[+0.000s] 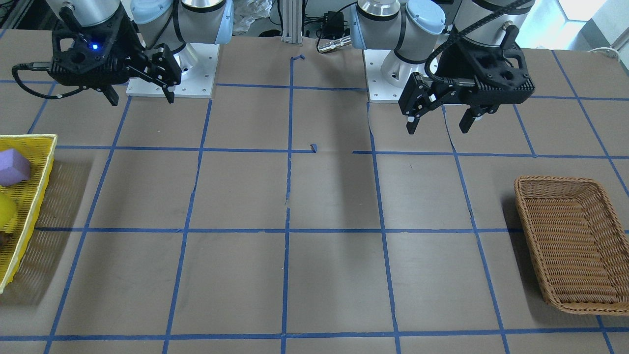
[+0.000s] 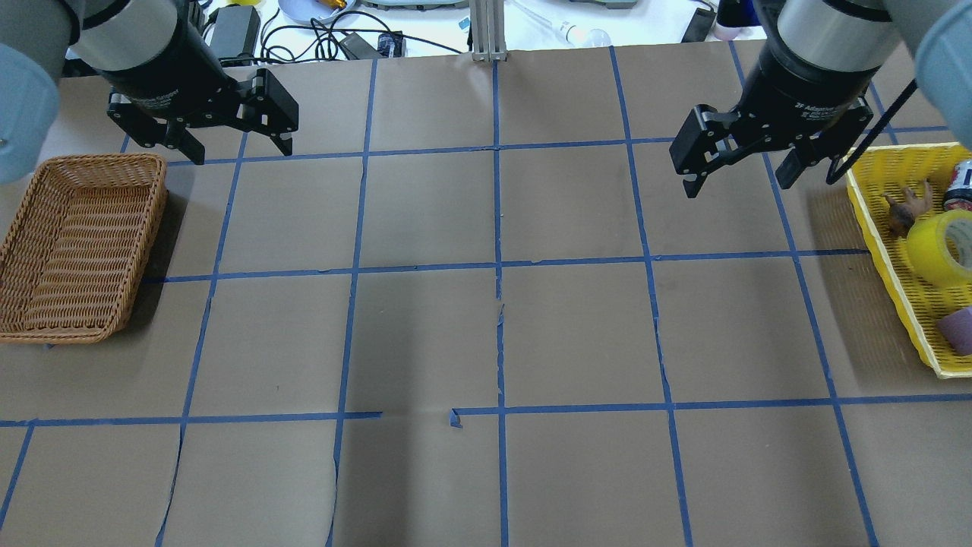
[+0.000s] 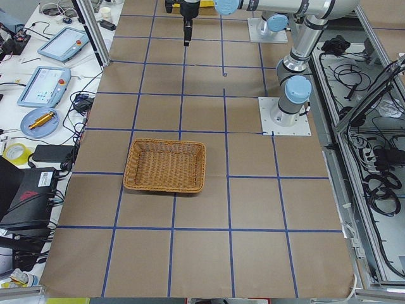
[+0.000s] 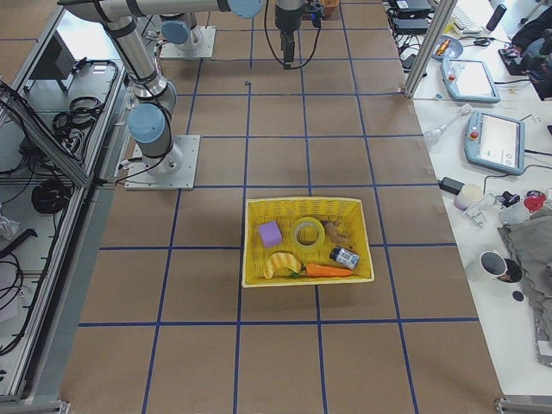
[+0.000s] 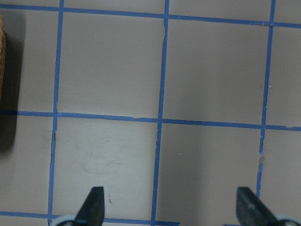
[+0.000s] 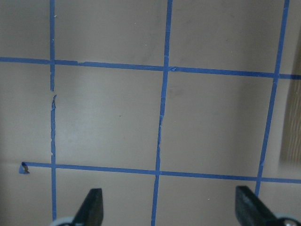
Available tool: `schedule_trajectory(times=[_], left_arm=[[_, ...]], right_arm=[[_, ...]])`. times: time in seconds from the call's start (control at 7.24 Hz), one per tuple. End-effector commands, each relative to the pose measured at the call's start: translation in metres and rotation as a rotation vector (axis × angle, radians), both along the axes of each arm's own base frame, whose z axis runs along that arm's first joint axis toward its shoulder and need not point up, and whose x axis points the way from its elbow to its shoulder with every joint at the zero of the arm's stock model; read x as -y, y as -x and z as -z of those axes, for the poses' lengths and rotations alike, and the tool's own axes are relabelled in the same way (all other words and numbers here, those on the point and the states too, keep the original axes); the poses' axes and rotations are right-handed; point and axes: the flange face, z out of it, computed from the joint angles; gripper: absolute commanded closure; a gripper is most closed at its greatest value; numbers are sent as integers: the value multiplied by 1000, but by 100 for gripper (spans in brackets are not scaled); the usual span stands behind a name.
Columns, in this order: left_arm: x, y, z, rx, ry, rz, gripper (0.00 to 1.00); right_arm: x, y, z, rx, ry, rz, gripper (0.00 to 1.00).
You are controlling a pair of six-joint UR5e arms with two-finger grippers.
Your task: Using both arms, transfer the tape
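Observation:
The tape (image 2: 938, 247), a bright-yellow roll with a pale core, lies in the yellow basket (image 2: 881, 228) at the table's right end, beside a purple block (image 2: 958, 330). It also shows in the exterior right view, tape (image 4: 307, 233), and at the front view's left edge, tape (image 1: 6, 210). My right gripper (image 2: 736, 186) hangs open above the table, left of that basket, holding nothing. My left gripper (image 2: 243, 154) hangs open and empty just beyond the wicker basket (image 2: 76, 243). Both wrist views show only bare table between the fingers: left gripper (image 5: 170, 207), right gripper (image 6: 170, 207).
The yellow basket (image 4: 302, 203) also holds a carrot (image 4: 326, 270), a banana (image 4: 278, 263), a small can (image 4: 344, 257) and a brown figure (image 2: 904, 209). The wicker basket (image 1: 570, 241) holds nothing. Blue tape lines (image 2: 497, 266) grid the brown table. Cables and devices sit past the far edge.

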Motion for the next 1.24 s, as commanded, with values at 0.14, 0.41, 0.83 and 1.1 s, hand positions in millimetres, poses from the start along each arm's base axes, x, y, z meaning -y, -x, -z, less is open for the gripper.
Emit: schedule_trajectory(times=[0.14, 0.41, 0.83, 1.1], left_arm=[[-5, -8, -10, 53, 17, -11, 0], [-7, -7, -10, 53, 14, -11, 0], [-7, -6, -13, 41, 19, -10, 0], [-5, -6, -17, 14, 24, -11, 0]], right_arm=[[0, 0, 0, 0, 0, 0, 0], [0, 0, 1, -2, -2, -2, 0], [0, 2, 1, -20, -3, -2, 0], [0, 2, 1, -22, -3, -2, 0]])
